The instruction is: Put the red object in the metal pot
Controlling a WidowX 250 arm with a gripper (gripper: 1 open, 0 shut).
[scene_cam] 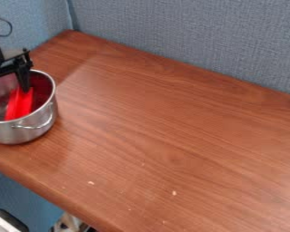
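The metal pot (33, 124) stands at the left edge of the wooden table, shiny with straight sides. Inside it lies the red object (23, 101), slanted, its upper end resting near the far rim. My black gripper (11, 80) points straight down over the pot's mouth, its fingers (26, 65) reaching into the top of the pot. The jaws look spread apart and open, with the red object lying loose below them. The left part of the gripper is cut off by the frame edge.
The wooden table (172, 136) stretches to the right of the pot. A blue-grey textured wall (196, 36) runs along the back edge. The table's front edge drops off close to the pot's near side.
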